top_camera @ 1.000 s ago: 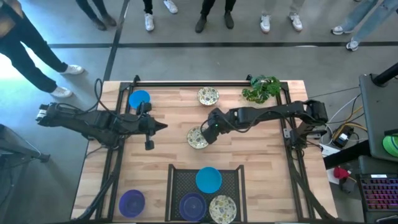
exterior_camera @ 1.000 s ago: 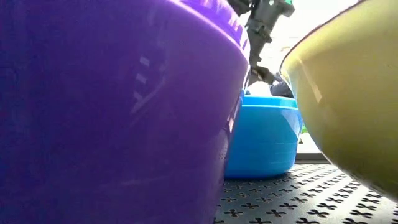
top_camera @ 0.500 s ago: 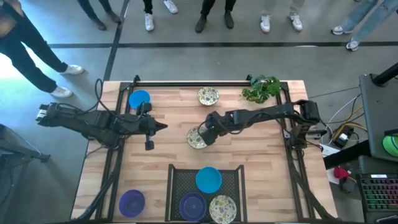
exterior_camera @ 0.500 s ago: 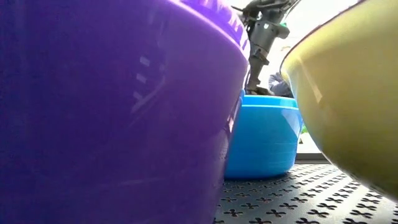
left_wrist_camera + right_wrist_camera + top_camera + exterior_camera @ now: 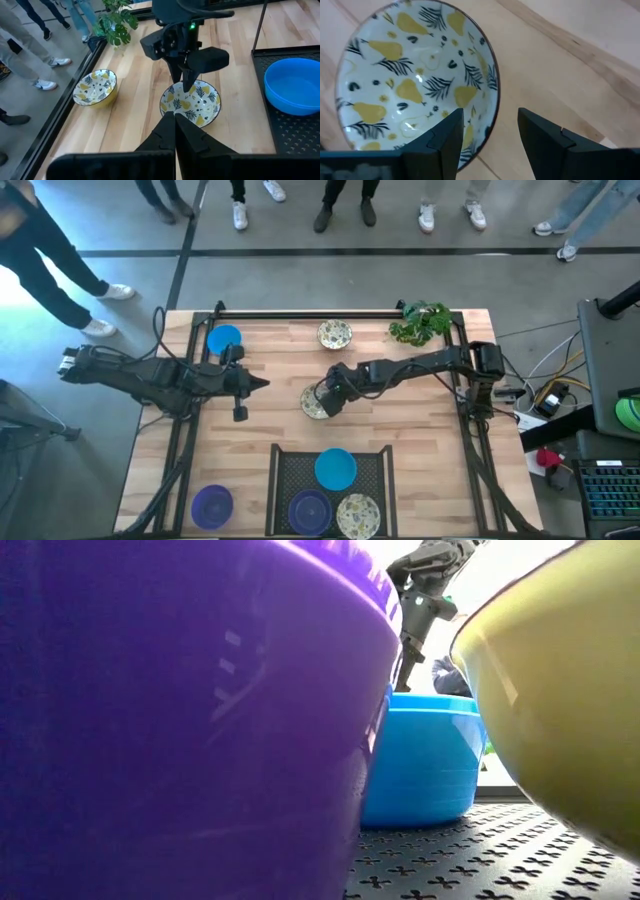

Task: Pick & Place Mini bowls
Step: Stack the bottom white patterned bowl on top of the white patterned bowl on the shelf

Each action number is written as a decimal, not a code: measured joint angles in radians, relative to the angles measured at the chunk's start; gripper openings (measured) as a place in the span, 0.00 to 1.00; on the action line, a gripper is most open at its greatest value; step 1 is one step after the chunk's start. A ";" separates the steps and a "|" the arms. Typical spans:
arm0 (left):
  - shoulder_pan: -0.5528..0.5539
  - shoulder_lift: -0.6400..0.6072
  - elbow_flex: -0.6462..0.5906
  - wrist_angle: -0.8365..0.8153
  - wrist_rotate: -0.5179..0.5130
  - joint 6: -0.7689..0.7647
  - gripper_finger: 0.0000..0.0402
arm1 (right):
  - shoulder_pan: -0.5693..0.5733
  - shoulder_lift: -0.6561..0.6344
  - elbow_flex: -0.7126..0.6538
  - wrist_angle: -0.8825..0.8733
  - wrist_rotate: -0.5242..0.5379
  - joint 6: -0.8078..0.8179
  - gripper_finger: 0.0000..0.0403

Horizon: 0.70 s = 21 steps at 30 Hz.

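Over mid-table, the right gripper (image 5: 487, 132) has its jaws parted, one finger inside and one outside the rim of a patterned cream bowl (image 5: 316, 402) on the wood. Its twin (image 5: 335, 334) sits near the far edge, beside a plant (image 5: 420, 322). Tray (image 5: 286, 470) bowls: blue (image 5: 335, 468), purple (image 5: 310, 511), cream (image 5: 357, 515). The left gripper (image 5: 262, 383) hangs clenched, empty.

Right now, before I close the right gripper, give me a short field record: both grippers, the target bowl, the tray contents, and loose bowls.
right gripper: open, fingers straddling the rim of the target bowl
target bowl: pear-patterned bowl, table centre
left gripper: shut, empty, waiting left of centre
wire-mesh tray: holds blue bowl, purple bowl, patterned bowl
loose bowls: blue, patterned, purple
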 joint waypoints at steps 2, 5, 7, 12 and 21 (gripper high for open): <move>0.000 0.000 0.000 0.000 0.000 0.000 0.00 | 0.000 0.000 0.000 0.007 0.001 0.000 0.46; 0.000 0.000 0.000 -0.001 0.000 0.000 0.00 | 0.000 0.002 0.000 0.012 0.002 0.002 0.45; 0.000 0.000 0.000 -0.001 0.000 0.000 0.00 | 0.000 0.002 -0.004 0.026 0.004 0.004 0.44; 0.000 0.000 0.000 -0.003 0.000 -0.001 0.00 | 0.001 0.003 -0.013 0.055 0.007 0.011 0.43; 0.000 0.000 0.000 -0.007 0.005 -0.001 0.00 | 0.001 0.002 -0.066 0.141 0.011 0.030 0.42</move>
